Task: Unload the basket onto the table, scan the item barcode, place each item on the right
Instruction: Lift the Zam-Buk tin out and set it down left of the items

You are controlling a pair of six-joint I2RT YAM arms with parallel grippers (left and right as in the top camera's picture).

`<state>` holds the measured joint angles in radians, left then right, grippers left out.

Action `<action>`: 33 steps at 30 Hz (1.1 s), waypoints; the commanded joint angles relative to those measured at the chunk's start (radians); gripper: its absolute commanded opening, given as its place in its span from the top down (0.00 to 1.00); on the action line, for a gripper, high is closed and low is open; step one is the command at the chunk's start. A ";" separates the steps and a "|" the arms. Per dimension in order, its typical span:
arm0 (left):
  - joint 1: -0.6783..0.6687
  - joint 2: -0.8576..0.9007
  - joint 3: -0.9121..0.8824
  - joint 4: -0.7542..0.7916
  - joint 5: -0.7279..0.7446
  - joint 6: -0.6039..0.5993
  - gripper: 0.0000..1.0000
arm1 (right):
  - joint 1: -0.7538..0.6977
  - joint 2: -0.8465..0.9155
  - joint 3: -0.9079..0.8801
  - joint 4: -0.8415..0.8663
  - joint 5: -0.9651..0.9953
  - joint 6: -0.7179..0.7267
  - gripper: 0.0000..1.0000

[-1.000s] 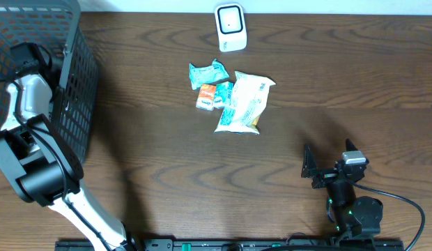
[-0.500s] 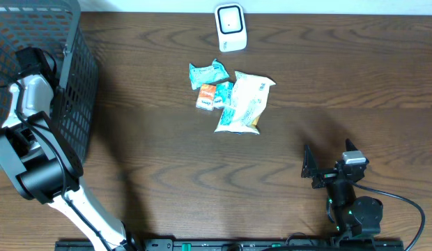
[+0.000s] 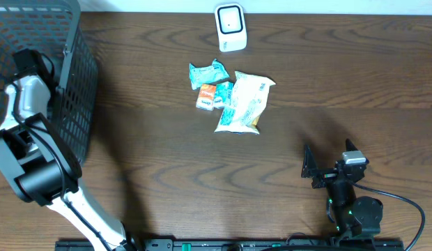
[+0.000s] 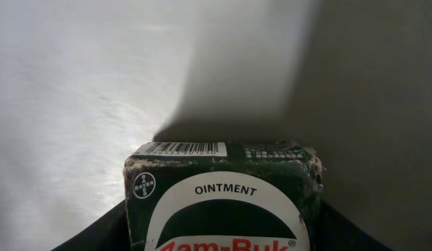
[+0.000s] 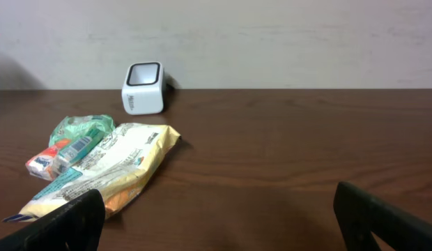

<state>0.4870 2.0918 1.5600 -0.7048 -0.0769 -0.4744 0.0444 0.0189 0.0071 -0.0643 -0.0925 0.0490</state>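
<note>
A dark green ointment box point(image 4: 223, 202) with a barcode point(image 4: 182, 148) along its top edge sits at the bottom middle of the left wrist view. My left gripper point(image 4: 223, 226) is shut on it, a dark finger pressed to each side. From overhead the left arm point(image 3: 24, 90) reaches down into the black mesh basket point(image 3: 73, 77), which hides the gripper and the box. The white scanner point(image 3: 230, 28) stands at the table's far edge, also seen by the right wrist as the scanner point(image 5: 143, 88). My right gripper point(image 3: 310, 169) rests open and empty near the front right.
A teal pouch point(image 3: 209, 72), a small orange packet point(image 3: 205, 97) and a yellow-white bag point(image 3: 245, 103) lie together mid-table just in front of the scanner. The basket takes up the far left corner. A pale surface lies behind the box in the left wrist view.
The left arm has shifted slightly inside the basket. The right arm and the items on the table have not moved.
</note>
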 commanded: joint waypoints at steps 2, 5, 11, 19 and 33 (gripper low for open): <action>0.042 -0.177 -0.004 -0.001 -0.009 0.002 0.45 | 0.009 -0.002 -0.002 -0.004 0.004 0.013 0.01; 0.059 -0.312 -0.004 0.012 -0.009 0.000 0.45 | 0.009 -0.002 -0.002 -0.004 0.004 0.013 0.01; 0.063 -0.604 -0.004 0.059 0.025 -0.048 0.45 | 0.009 -0.002 -0.002 -0.004 0.004 0.013 0.01; -0.108 -0.837 -0.004 0.135 0.401 -0.039 0.44 | 0.009 -0.002 -0.002 -0.004 0.004 0.013 0.01; -0.686 -0.545 -0.005 0.012 0.135 0.309 0.44 | 0.009 -0.002 -0.002 -0.004 0.004 0.014 0.01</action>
<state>-0.1413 1.4696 1.5536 -0.6811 0.1951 -0.2405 0.0444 0.0189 0.0071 -0.0639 -0.0925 0.0490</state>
